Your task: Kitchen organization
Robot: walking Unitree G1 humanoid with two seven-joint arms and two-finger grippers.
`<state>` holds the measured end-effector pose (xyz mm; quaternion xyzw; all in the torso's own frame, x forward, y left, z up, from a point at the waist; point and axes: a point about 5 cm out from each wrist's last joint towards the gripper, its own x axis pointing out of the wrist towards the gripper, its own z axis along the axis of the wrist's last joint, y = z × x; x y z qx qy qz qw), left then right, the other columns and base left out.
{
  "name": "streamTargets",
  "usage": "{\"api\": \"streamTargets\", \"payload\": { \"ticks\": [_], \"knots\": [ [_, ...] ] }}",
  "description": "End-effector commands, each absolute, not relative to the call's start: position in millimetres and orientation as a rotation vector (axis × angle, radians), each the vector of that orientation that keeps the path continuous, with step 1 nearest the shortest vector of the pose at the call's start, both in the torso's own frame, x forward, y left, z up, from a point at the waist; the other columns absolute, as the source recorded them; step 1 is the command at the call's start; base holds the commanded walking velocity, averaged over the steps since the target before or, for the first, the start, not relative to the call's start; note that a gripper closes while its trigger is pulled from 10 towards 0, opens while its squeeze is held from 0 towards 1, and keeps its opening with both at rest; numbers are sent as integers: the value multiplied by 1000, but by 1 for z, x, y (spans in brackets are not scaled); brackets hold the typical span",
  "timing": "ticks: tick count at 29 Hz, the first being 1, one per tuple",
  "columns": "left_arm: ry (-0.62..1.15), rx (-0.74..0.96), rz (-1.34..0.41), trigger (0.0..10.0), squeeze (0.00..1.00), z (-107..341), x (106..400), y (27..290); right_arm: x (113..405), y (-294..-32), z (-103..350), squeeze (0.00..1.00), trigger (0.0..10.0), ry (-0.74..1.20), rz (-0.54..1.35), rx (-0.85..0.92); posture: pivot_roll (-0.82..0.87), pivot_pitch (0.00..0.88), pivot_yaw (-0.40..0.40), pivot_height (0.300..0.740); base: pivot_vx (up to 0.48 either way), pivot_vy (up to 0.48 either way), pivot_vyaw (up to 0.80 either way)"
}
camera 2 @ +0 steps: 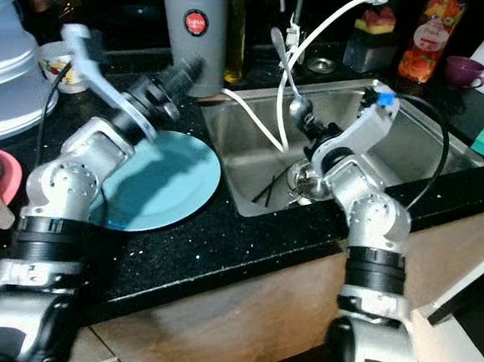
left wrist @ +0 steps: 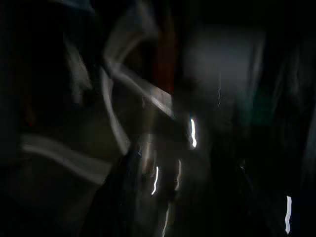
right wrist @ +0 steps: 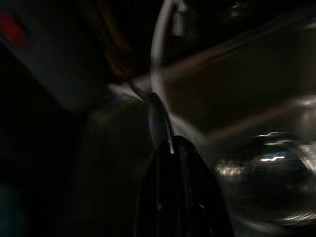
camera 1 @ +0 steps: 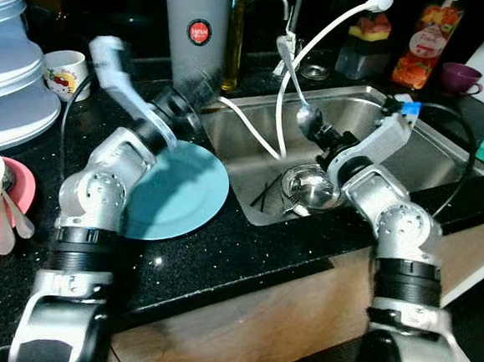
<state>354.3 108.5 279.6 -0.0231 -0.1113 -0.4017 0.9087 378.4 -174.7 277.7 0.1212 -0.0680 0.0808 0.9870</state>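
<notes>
My right gripper (camera 1: 319, 133) is clamped on a metal spoon (camera 1: 301, 107), gripping the bowl by its tip so the white handle (camera 1: 284, 52) sticks up and back toward the tap. In the right wrist view the two black fingers (right wrist: 174, 197) lie pressed together with the spoon's bowl, seen edge-on, between them, which I read as a firm pinch. I hold the spoon above the steel sink (camera 1: 433, 150), over the small steel bowl (camera 1: 309, 186) lying in the basin; my guess is it is raised there so any drips fall into the sink and not on the counter (camera 1: 219, 263).

My left gripper (camera 1: 195, 89) is up near the tall grey canister (camera 1: 193, 30) at the back of the counter. It is blurred, and the left wrist view is dark and smeared, so I cannot tell whether its fingers are apart or together.

Under the left forearm a teal plate (camera 1: 182, 195) lies flat on the counter, touching the sink's edge, a likely landing place for washed items. Further left stand a stack of white plates (camera 1: 13, 104), a pink plate (camera 1: 23, 193) with white utensils (camera 1: 8, 221), and a patterned cup (camera 1: 66, 73). A white hose (camera 1: 320, 36) arcs over the basin, close to the raised spoon, so I would mind snagging it.
</notes>
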Motion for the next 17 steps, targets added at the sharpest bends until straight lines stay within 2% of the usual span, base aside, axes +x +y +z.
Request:
{"api": "streamTargets", "payload": {
  "ticks": [1, 2, 3, 4, 5, 6, 8, 17],
  "knots": [
    [-190, 119, -878, 10000, 0, 268, 351, 96, 380, -164, 268, 0, 0, -119, 191, 108, -21, 74, 46, 740, 0, 0, 0],
    [-190, 119, -878, 10000, 0, 268, 351, 96, 380, -164, 268, 0, 0, -119, 191, 108, -21, 74, 46, 740, 0, 0, 0],
    [-173, 169, -904, 10000, 0, 263, 349, 92, 381, -163, 264, 0, 4078, -105, 188, 25, -21, 75, 46, 740, 0, 0, 0],
    [-173, 169, -904, 10000, 0, 263, 349, 92, 381, -163, 264, 0, 4078, -105, 188, 25, -21, 75, 46, 740, 0, 0, 0],
    [-153, 220, -933, 10000, 0, 261, 348, 87, 382, -160, 257, 0, 10000, -77, 184, -77, -22, 79, 46, 740, 0, 0, 0],
    [-153, 220, -933, 10000, 0, 261, 348, 87, 382, -160, 257, 0, 10000, -77, 184, -77, -22, 79, 46, 740, 0, 0, 0],
    [-114, 310, -969, 10000, 0, 255, 347, 82, 383, -158, 242, 0, 10000, -17, 183, -249, -22, 78, 47, 740, 0, 0, 0],
    [-57, 444, -989, 10000, 0, 246, 349, 83, 381, -156, 220, 0, 10000, 89, 233, -407, -25, 77, 52, 740, 0, 0, 0]
  ]
}}
